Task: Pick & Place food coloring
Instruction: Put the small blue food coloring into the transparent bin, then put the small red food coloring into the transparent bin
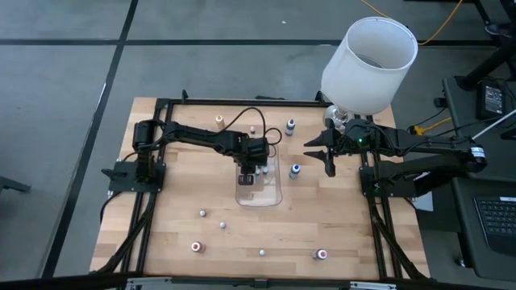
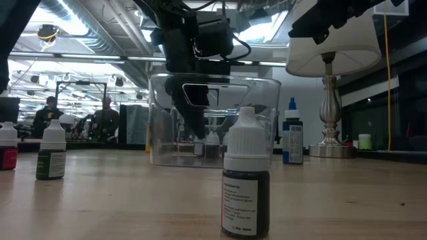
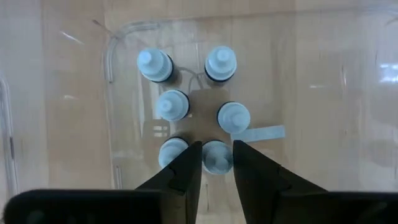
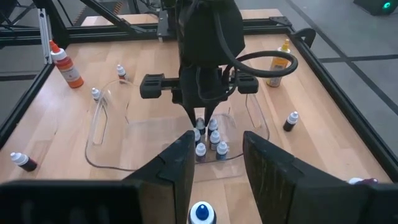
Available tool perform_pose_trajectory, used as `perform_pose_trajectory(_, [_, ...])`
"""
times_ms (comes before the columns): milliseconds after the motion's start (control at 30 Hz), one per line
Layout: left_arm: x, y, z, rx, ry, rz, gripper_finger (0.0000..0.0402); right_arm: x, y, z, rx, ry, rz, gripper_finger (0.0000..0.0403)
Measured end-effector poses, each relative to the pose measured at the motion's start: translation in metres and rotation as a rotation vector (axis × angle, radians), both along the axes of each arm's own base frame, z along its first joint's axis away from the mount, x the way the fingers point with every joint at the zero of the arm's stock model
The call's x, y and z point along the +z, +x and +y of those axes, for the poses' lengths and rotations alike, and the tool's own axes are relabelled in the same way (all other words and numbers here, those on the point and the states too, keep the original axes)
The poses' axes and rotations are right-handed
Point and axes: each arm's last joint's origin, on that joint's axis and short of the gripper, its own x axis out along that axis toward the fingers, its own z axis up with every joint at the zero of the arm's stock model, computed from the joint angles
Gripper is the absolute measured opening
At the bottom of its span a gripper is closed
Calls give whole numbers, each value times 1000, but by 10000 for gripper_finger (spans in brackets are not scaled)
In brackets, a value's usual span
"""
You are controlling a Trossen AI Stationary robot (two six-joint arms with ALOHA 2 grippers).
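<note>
Reaching into tray: the left gripper is lowered inside the clear tray at mid-table
Left jaws: parted narrowly, one finger on each side of a bottle cap; whether they press it I cannot tell
Bottles in tray: six food coloring bottles stand in two rows, the straddled one in the nearest pair
Loose bottles: others are scattered on the table, including a blue one just beside the tray
Right gripper: held above the table near the lampshade, fingers partly open and empty
</note>
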Motion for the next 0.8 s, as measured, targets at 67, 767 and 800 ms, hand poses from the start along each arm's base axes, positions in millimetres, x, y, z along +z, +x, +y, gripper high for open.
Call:
perform_pose_trajectory(67, [0,0,0,0,0,4,97,0,0,0,1,0,0,138])
perform_pose_trajectory(767, [99,-25,9,-40,152,-9,118,-2,-1,0,1,0,28,138])
perform_pose_trajectory(800, [105,-31,11,-32,168,0,118,-2,-1,0,3,-2,28,138])
